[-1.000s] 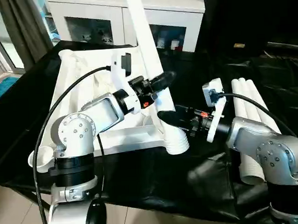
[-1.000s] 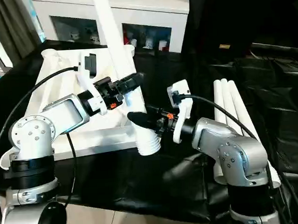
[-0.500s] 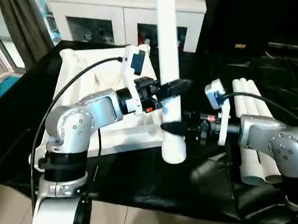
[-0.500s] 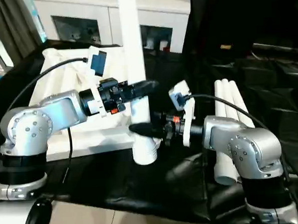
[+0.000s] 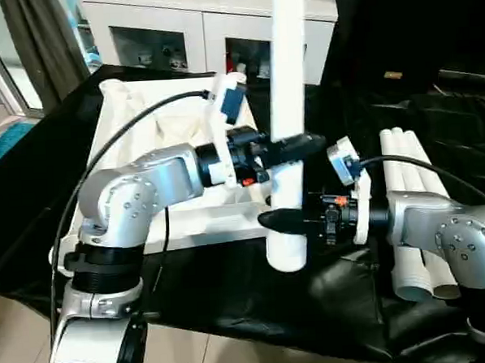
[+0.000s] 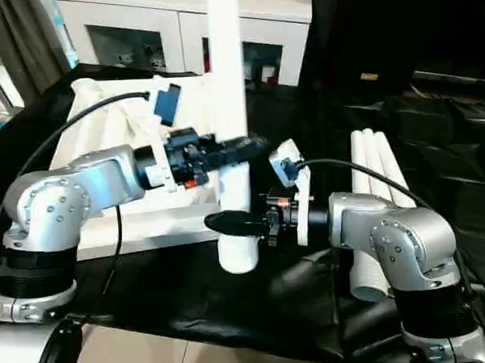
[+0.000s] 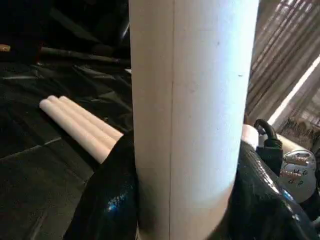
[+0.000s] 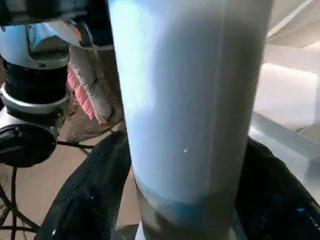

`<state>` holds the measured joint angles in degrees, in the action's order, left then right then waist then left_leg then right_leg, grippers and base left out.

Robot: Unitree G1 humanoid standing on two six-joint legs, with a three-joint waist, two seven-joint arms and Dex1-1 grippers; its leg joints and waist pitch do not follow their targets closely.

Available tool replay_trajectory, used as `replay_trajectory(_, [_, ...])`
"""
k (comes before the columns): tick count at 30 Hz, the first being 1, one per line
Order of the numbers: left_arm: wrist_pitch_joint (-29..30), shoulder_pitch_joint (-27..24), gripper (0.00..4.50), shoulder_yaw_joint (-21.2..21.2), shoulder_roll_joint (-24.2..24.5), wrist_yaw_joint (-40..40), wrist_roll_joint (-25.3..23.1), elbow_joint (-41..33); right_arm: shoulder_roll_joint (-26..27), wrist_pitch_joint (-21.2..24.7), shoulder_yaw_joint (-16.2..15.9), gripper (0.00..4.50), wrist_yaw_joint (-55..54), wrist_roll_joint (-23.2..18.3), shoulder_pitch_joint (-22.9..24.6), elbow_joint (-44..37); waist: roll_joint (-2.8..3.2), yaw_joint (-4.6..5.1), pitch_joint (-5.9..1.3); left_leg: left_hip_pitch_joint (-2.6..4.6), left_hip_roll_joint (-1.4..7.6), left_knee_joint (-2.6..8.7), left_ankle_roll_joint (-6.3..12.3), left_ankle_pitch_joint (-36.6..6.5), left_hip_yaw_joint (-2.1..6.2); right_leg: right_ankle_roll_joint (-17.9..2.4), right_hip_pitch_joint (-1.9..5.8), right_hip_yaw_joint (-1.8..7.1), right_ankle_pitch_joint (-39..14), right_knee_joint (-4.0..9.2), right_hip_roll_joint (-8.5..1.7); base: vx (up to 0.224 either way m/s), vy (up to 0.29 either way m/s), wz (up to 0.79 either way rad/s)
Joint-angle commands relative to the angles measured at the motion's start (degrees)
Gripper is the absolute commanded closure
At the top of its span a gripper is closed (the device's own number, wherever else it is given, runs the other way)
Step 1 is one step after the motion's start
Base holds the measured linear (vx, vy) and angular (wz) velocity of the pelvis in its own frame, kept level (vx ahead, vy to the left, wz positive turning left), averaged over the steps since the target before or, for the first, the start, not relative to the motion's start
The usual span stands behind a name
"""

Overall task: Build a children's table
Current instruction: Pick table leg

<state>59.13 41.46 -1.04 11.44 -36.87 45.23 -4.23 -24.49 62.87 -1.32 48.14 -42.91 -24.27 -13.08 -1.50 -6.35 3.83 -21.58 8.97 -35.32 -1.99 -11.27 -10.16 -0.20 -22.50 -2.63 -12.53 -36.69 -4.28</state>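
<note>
Right now I have the long white cylindrical plastic leg (image 5: 288, 90) standing upright between both sets of jaws. My left gripper (image 5: 294, 149) is clamped around it higher up, its black fingers (image 7: 107, 200) pressed to either side. My right gripper (image 5: 289, 220) sits lower, near the leg's ribbed bottom end, with a finger on each side of the tube; I cannot tell whether those fingers are pressing it. Behind the left gripper lies the large white plastic tabletop (image 5: 134, 130), its hollow holding nothing I can make out. Beyond my right arm, three spare white legs (image 5: 410, 189) lie together on the black sheet (image 5: 233, 304).
</note>
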Motion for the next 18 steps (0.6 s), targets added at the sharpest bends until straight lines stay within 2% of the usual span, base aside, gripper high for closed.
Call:
replay_trajectory(1, [-0.6, 0.3, 2.64, -0.8, 0.4, -1.1, -0.5, -1.6, -0.5, 0.7, -0.3, 1.50, 0.1, -0.7, 0.2, -0.3, -0.65, -0.12, -4.21, 0.66, 3.55, 3.87, 0.94, -0.9, 1.18, -13.0, 3.25, 2.80, -1.6, 3.86, -4.17, 0.000, 0.000, 0.00])
replay_trajectory(2, [-0.6, 0.2, 2.64, -1.0, 0.4, -1.1, -0.6, -1.6, -0.7, 0.8, -0.4, 1.50, 0.1, -0.8, 0.4, -0.3, -0.50, -0.14, -4.20, 0.66, 3.55, 3.88, 0.80, -1.1, 1.20, -13.0, 3.22, 2.79, -1.8, 3.87, -4.17, 0.000, 0.000, 0.00])
replay_trajectory(6, [-0.8, 0.1, 2.64, -1.2, 0.5, -1.3, -0.5, -1.6, -1.1, 1.0, -0.7, 1.50, 0.2, -0.9, 0.8, -0.6, -0.58, -0.18, -4.18, 0.65, 3.55, 3.94, 0.13, -2.0, 1.20, -12.6, 3.33, 2.83, -2.8, 4.03, -4.20, 0.000, 0.000, 0.00])
replay_trajectory(11, [-1.0, 0.3, 2.64, -1.3, 0.7, -2.0, -0.3, -1.1, -1.7, 1.3, -1.1, 1.50, 0.4, -1.1, 1.3, -1.0, -0.69, -0.20, -4.16, 0.60, 3.52, 3.95, 0.21, -1.9, 1.20, -12.4, 3.33, 2.83, -2.9, 4.05, -4.21, 0.000, 0.000, 0.00])
replay_trajectory(18, [-0.8, 0.1, 2.64, -1.9, 1.2, -3.0, 0.1, -1.7, -2.1, 1.4, -1.7, 2.23, 0.4, -1.2, 1.5, -1.1, -0.67, -0.18, -4.20, 0.62, 3.51, 3.90, 0.20, -1.8, 1.19, -12.3, 3.28, 2.82, -3.1, 4.04, -4.16, 0.000, 0.000, 0.00])
